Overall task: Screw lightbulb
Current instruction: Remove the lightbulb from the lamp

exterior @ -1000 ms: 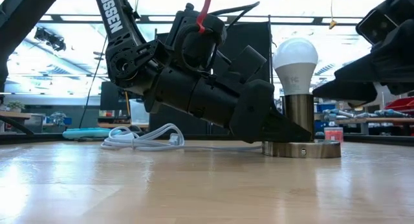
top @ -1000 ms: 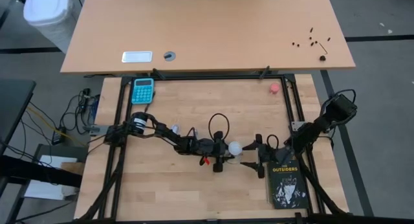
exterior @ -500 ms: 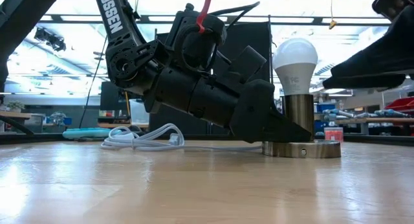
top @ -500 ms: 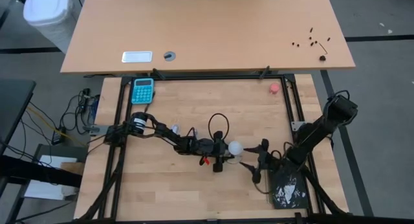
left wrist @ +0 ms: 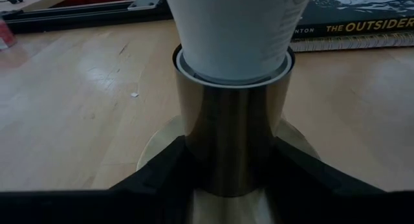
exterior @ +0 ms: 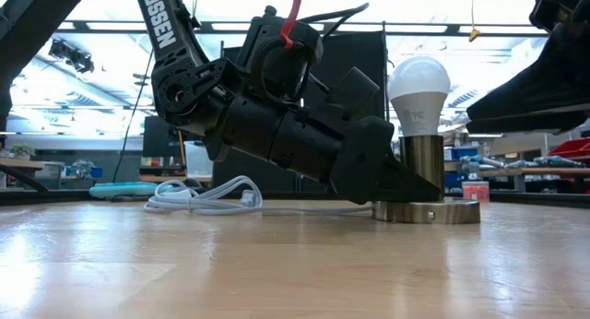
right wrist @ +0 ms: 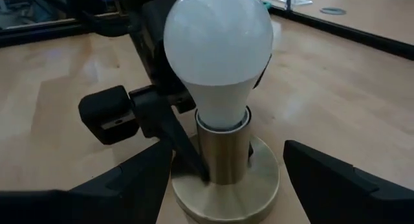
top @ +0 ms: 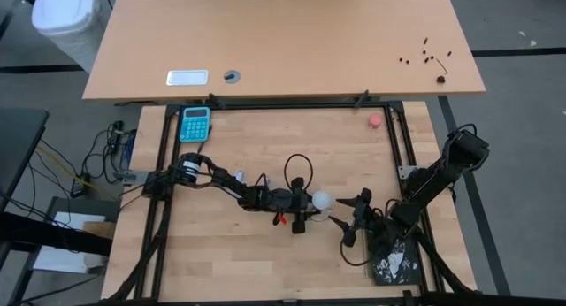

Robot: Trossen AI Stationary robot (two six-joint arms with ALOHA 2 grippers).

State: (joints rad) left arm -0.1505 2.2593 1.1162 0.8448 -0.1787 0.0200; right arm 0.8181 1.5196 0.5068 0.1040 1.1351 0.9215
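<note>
Bright overhead light, blurred wrist foregrounds.

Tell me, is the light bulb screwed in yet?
Partly. The white frosted pear-shaped lightbulb already stands upright in the brass-coloured metal socket. The left gripper clamps that socket. The right gripper hangs open beside the bulb, not touching. Gripping and twisting it tight looks left.

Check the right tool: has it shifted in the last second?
Yes. In the high view the right tool has turned a little beside the lightbulb, which stands in its brass socket, held by the left tool.
</note>
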